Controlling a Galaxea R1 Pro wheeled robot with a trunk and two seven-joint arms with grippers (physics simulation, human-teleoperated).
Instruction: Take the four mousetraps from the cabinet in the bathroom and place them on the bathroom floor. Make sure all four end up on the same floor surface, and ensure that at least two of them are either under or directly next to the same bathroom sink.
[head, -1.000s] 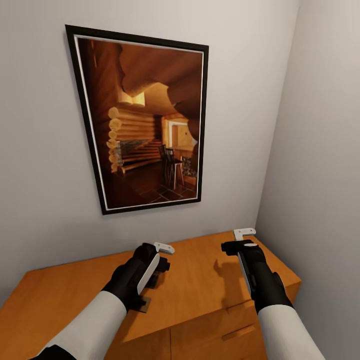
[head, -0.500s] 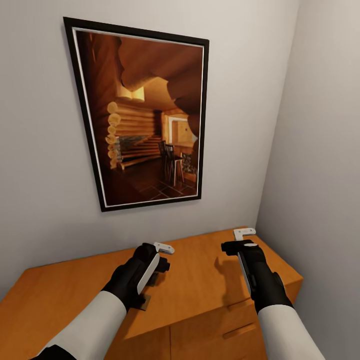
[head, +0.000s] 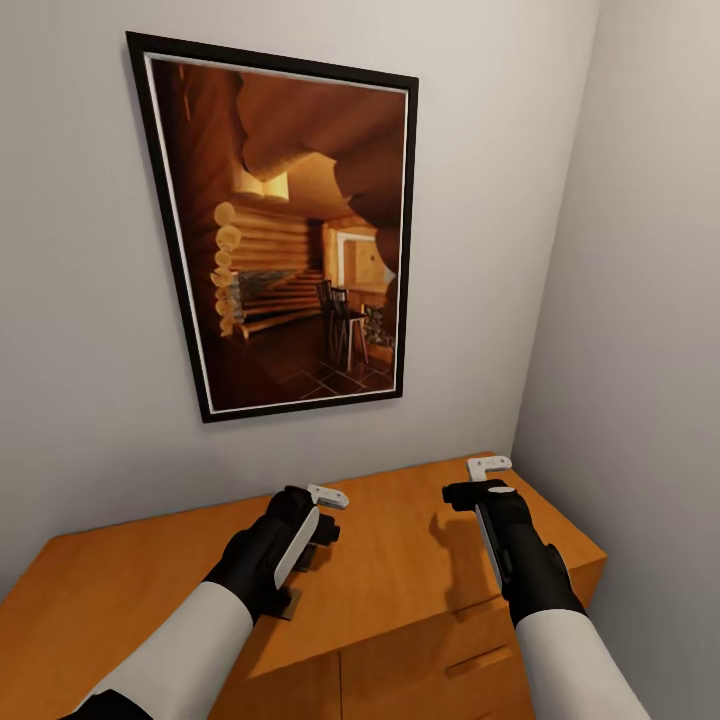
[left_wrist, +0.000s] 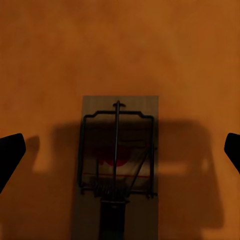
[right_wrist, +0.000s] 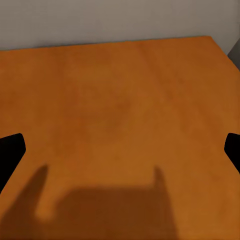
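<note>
Mousetrap: one, lying flat on the cabinet top, directly below your left claw, wooden board with dark spring wire and a red mark. Your left claw: spread, fingertips either side of the trap and clear of it. Your right claw: spread, over bare cabinet top near the wall corner, holding nothing. Framed picture of a log interior: on the wall above the cabinet.
</note>
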